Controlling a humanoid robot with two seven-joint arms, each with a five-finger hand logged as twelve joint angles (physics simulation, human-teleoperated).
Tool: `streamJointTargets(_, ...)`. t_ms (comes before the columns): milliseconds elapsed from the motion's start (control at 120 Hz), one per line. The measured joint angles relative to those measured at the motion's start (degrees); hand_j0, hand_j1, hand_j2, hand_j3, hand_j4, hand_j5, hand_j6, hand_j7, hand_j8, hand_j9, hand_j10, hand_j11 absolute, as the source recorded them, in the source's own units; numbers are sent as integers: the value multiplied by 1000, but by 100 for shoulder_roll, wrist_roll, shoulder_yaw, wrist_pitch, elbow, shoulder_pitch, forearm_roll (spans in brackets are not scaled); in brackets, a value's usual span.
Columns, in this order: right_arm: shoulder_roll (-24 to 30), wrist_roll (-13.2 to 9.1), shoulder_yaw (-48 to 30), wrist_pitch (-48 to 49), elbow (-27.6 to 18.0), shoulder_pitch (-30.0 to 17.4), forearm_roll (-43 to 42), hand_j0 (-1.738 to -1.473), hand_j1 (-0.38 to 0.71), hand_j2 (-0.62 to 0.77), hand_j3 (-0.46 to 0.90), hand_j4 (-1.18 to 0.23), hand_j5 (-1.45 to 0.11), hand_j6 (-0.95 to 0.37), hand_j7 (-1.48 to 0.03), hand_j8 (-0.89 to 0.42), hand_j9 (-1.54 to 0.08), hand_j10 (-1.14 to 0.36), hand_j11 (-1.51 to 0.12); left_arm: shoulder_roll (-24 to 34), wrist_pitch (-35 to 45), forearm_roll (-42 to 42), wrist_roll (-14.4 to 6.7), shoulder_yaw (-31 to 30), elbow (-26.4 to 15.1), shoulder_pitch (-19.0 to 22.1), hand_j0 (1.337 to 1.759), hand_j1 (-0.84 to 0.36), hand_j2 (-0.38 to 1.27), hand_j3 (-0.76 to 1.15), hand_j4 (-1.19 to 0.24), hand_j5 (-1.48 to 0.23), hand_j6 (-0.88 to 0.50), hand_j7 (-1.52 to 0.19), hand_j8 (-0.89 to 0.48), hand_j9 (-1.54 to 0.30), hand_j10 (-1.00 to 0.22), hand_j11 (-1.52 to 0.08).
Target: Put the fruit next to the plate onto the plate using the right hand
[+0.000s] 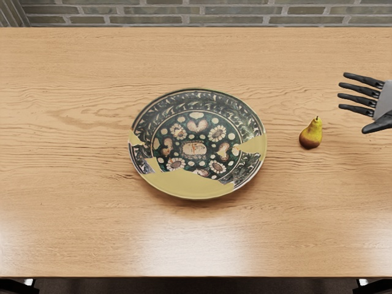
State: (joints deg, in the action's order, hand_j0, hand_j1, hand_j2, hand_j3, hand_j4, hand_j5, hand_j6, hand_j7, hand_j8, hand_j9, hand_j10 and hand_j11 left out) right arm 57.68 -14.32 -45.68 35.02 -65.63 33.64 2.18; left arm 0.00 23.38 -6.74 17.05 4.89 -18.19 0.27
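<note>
The wooden table [73, 233] is lying closest to us, and its front edge is running along the bottom of the head view. A little further in, a big round plate [190, 184] is sitting flat on the table. It is showing dark swirls around its rim, little hearts and flowers in the middle, and plain yellow patches at the front and sides. The plate is sitting well to the left of the fingers, far from their tips.

A small pear [311, 133] is resting on the table between the plate and the fingers. It is yellow at the top and reddish-brown at the bottom, and its stem is pointing up. It is sitting below and to the left of the fingertips, near them but not touching them. A strip of bare table is showing between the pear and the plate's right edge.

The right hand [375, 101] is coming in from the right edge of the picture. Its black fingers [361, 79] are spreading apart and pointing left, and the thumb [376, 126] is hanging below them, closest to the pear. The fingers are holding nothing. A grey brick wall [196, 12] is standing behind the table, far past the fingers.
</note>
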Motion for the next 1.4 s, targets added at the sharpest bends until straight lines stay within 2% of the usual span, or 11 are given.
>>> streamJointTargets(400,-330,0,-6,0,31,127,-194,-1658,-349,2,0,0,0,3,0,2,0,2,0,0,0,0,0,-2,0,0,1658,349,0,0,0,0,0,0,0,0,0,0)
streamJointTargets(717,-1072,0,-49,-24,46,684,-1672,-1658,-349,2,0,0,0,2,0,1,0,1,0,0,0,1,0,-1,0,0,1658,349,0,0,0,0,0,0,0,0,0,0)
streamJointTargets(858,-1406,0,-17,-780,56,735,-2470,-1658,-349,1,0,0,0,0,0,0,0,0,0,0,0,0,0,-1,0,0,1658,349,0,0,0,0,0,0,0,0,0,0)
streamJointTargets(1025,-1409,-23,23,-1571,63,858,-3175,-1658,-349,1,0,0,0,0,0,0,0,0,0,0,0,-1,0,-1,0,0,1658,349,0,0,0,0,0,0,0,0,0,0)
streamJointTargets(1100,-1406,-99,286,-2013,62,897,-3420,-1658,-349,1,0,0,0,0,0,0,0,0,0,0,0,-1,0,-2,0,0,1658,349,0,0,0,0,0,0,0,0,0,0)
streamJointTargets(1133,-1410,-184,460,-2207,61,944,-3502,-1658,-349,1,0,-1,0,-1,0,0,0,0,0,0,0,-1,0,0,0,0,1658,349,0,0,0,0,0,0,0,0,0,0)
streamJointTargets(1158,-1425,-344,607,-2344,61,1029,-3614,-1658,-349,1,0,0,0,-1,0,0,0,0,0,0,0,0,0,0,0,0,1658,349,0,0,0,0,0,0,0,0,0,0)
streamJointTargets(1242,-1528,-1161,972,-2854,3,1298,-4051,-1658,-349,1,0,-1,0,-1,0,-1,0,-1,0,0,0,0,0,-1,0,0,1658,349,0,0,0,0,0,0,0,0,0,0)
streamJointTargets(1283,-1520,-1460,1125,-3328,-192,1348,-4212,-1658,-349,1,0,-1,0,-2,0,-1,0,-1,0,0,0,-1,0,-2,0,0,1658,349,0,0,0,0,0,0,0,0,0,0)
streamJointTargets(1333,-1417,-1692,1366,-4036,-581,1398,-4338,-1658,-349,1,0,-2,0,-2,0,-2,0,-1,0,0,0,-1,0,-1,0,0,1658,349,0,0,0,0,0,0,0,0,0,0)
streamJointTargets(1400,-1326,-1870,1612,-4838,-1020,1453,-4538,-1658,-349,1,0,-2,0,-3,0,-2,0,-2,0,0,0,0,0,-1,0,0,1658,349,0,0,0,0,0,0,0,0,0,0)
